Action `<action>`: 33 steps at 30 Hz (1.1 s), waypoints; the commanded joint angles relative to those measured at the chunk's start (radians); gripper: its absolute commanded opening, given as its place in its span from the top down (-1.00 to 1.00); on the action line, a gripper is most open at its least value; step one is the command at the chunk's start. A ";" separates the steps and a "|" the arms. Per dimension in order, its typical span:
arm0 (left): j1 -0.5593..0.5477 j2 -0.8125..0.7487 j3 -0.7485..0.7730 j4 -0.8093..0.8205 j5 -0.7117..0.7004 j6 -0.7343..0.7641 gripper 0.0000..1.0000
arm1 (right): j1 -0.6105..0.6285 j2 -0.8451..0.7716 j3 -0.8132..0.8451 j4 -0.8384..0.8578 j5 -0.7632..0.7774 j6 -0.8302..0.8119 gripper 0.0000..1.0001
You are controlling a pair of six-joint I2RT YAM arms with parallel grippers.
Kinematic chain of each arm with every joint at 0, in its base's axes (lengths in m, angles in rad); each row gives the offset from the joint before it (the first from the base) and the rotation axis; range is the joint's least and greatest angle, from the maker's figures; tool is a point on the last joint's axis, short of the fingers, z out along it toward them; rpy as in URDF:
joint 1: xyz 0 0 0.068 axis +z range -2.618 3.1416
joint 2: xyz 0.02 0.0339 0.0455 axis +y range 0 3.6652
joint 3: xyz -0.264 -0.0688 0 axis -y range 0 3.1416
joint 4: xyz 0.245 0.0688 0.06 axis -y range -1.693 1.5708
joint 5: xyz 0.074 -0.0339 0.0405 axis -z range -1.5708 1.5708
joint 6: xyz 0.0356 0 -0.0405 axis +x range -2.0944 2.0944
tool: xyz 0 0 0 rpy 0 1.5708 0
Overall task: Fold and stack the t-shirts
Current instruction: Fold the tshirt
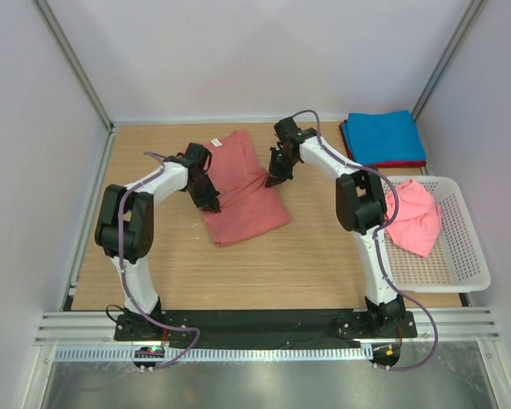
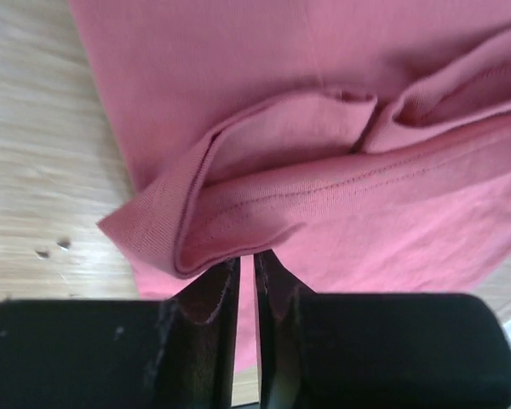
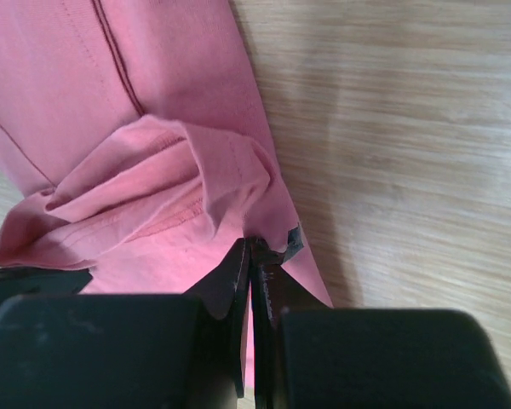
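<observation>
The left gripper point(image 2: 247, 266) has its jaws drawn narrow, pinching a raised fold of hem on the salmon-red t-shirt point(image 2: 324, 85) at its left edge. The right gripper point(image 3: 251, 256) is likewise nearly closed, nipping bunched cloth at the shirt's right edge. Both point down at the table point(image 1: 307, 256). Each arm is bent at a raised elbow, with the forearm reaching inward and away from its base toward the shirt, which lies partly folded on the wood between them. A small white tag point(image 1: 215, 141) sits at its far end; any print on it is too small to read. At the back right, the blue t-shirt point(image 1: 383, 136) lies folded on the dark red t-shirt point(image 1: 383, 164). The pink t-shirt point(image 1: 413, 217) is crumpled in the white basket point(image 1: 460, 256).
</observation>
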 commanded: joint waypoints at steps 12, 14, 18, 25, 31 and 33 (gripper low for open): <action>0.173 0.026 0.217 -0.131 -0.149 0.067 0.68 | 0.003 0.016 0.043 0.061 -0.009 0.041 0.82; 0.170 0.003 0.215 -0.133 -0.113 0.074 0.68 | 0.003 0.020 0.044 0.082 -0.013 0.053 0.81; 0.141 -0.072 0.119 -0.094 -0.024 0.072 0.63 | 0.003 0.044 0.096 0.043 -0.009 0.035 0.72; 0.057 -0.249 -0.105 -0.024 0.147 0.094 0.45 | -0.043 -0.071 0.042 -0.085 -0.056 -0.072 0.40; 0.046 -0.343 -0.236 -0.015 0.154 0.075 0.30 | -0.057 -0.236 -0.218 -0.062 -0.119 -0.187 0.12; 0.048 -0.346 -0.263 -0.013 0.162 0.074 0.24 | -0.058 -0.261 -0.273 -0.049 -0.122 -0.212 0.05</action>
